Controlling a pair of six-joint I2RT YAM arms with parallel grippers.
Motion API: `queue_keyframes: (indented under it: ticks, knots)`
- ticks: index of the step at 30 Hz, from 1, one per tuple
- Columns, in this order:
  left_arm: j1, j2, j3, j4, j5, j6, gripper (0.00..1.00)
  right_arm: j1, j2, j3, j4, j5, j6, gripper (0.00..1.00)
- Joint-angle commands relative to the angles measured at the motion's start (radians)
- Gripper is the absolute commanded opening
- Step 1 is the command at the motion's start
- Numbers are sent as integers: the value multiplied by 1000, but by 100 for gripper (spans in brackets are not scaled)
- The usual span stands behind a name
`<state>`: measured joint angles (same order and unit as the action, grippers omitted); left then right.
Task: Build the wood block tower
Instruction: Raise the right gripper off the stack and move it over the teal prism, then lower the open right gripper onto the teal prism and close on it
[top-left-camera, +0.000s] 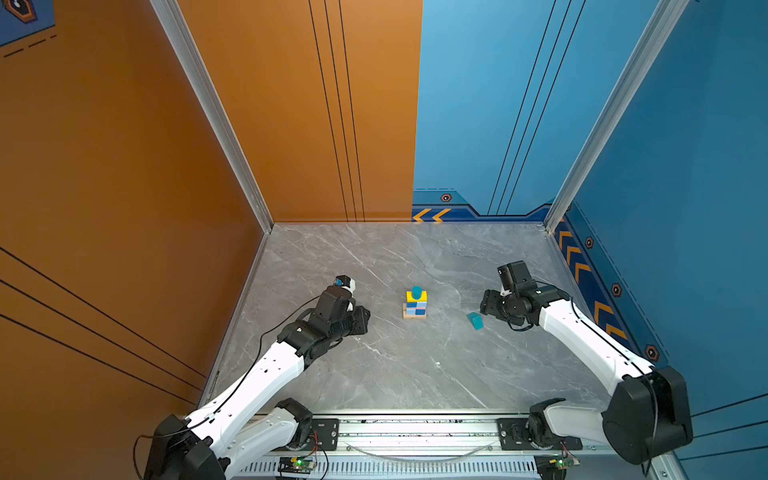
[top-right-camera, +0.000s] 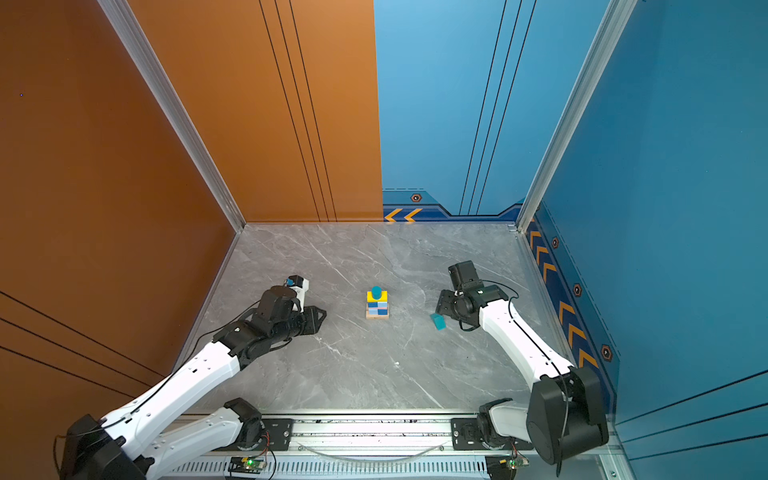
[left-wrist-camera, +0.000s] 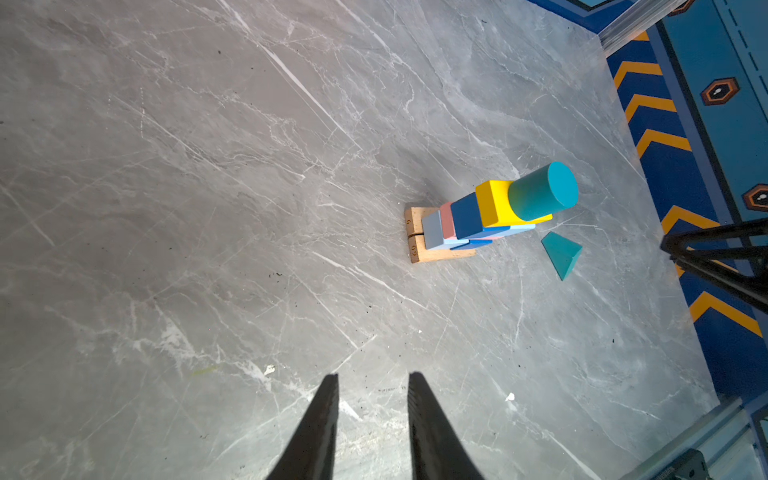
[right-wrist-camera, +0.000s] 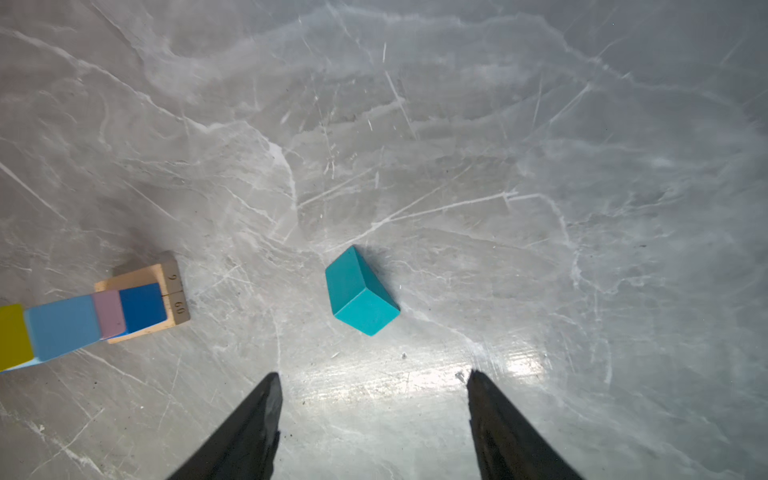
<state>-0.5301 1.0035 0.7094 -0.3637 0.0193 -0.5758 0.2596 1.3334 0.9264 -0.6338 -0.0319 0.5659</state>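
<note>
Stacking status: the tower (top-left-camera: 415, 308) stands mid-worktop (top-left-camera: 395, 374), rising from a tan base through blue and pink layers to the yellow bar (top-left-camera: 410, 297). The teal cylinder (top-left-camera: 417, 290) stands upright on top. Judged nearly complete.
Loose part: the teal prism (top-left-camera: 475, 321) lies on the worktop at about 4 o'clock from the tower, apart from it.
Key relation: in both top views the prism sits just beside the right end effector (right-wrist-camera: 374, 378), at about 7 o'clock of it. The right wrist view shows it ahead of the fingertips, not between them.
Long axis: appears to run roughly 11-to-5 o'clock in both top views.
Nearer arm: right.
Right end effector state: jaws wide apart, empty.
Left end effector (left-wrist-camera: 372, 376) state: jaws slightly apart, empty, at 9 o'clock of the tower and well apart from it.
Containers: none visible.
</note>
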Motion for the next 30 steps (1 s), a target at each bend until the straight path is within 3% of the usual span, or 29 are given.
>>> queue_keyframes:
  ticks: [1,8,16,30]
  knots:
    - [-7,15,27,-23,-25,2,32,-12,67,-15,106,-67,3,73]
    - [-7,24,27,-26,-28,7,32,-19,232,9,173,-124,8,73]
    - [-7,25,24,-27,-33,9,32,12,281,-3,177,-121,6,71]
    - [-7,1,14,-37,-40,11,33,104,380,64,129,-61,-12,50]
